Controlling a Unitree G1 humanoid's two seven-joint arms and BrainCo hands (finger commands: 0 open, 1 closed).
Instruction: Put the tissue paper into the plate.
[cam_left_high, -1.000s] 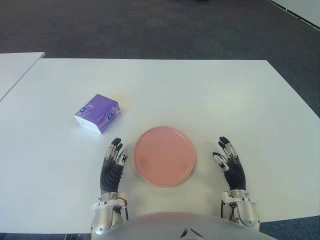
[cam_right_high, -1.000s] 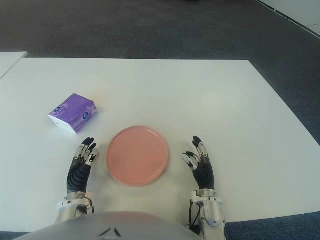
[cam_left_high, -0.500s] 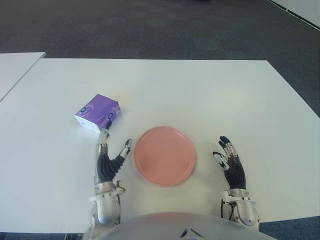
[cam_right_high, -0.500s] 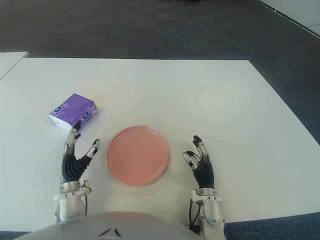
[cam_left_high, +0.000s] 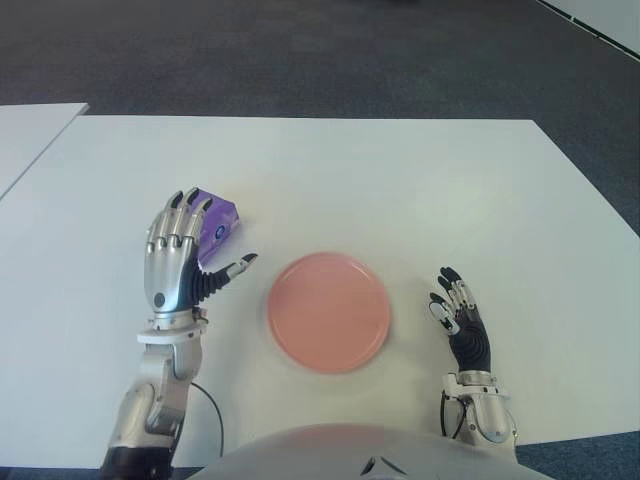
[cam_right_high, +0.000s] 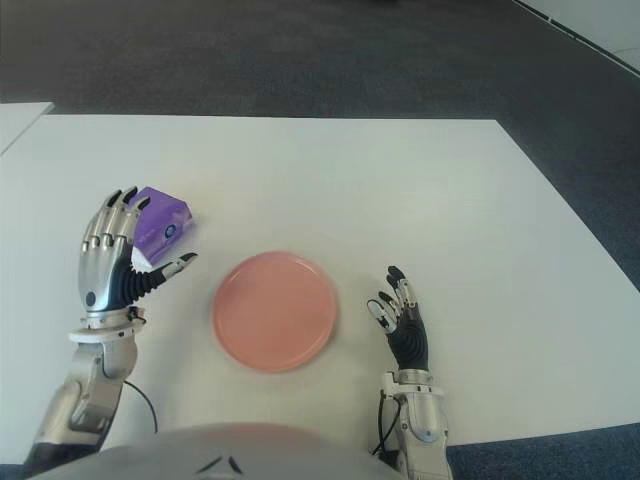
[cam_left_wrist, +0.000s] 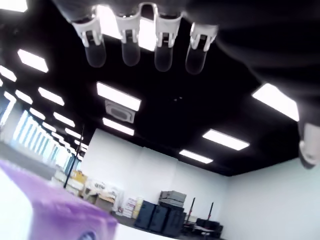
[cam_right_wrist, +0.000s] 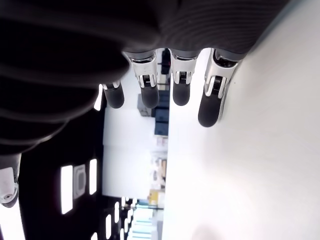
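The tissue pack (cam_left_high: 214, 226) lies on the table (cam_left_high: 400, 190), left of the plate (cam_left_high: 329, 312) and not yet held. The left hand (cam_left_high: 178, 262) has risen from beside the plate in the last sec and is now over the pack w/ fingers spread, holding nothing, so the grasp seems next. The right hand (cam_left_high: 460, 325) shows right of the plate, open, empty.

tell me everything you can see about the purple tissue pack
The purple tissue pack is a small soft-looking packet, purple with a white underside edge and a small round dark logo on its side. It lies on the white table, on the robot's left and beyond the pink plate, not in it. The left robot hand, fingers spread, shows in front of it and hides much of it; contact cannot be told.
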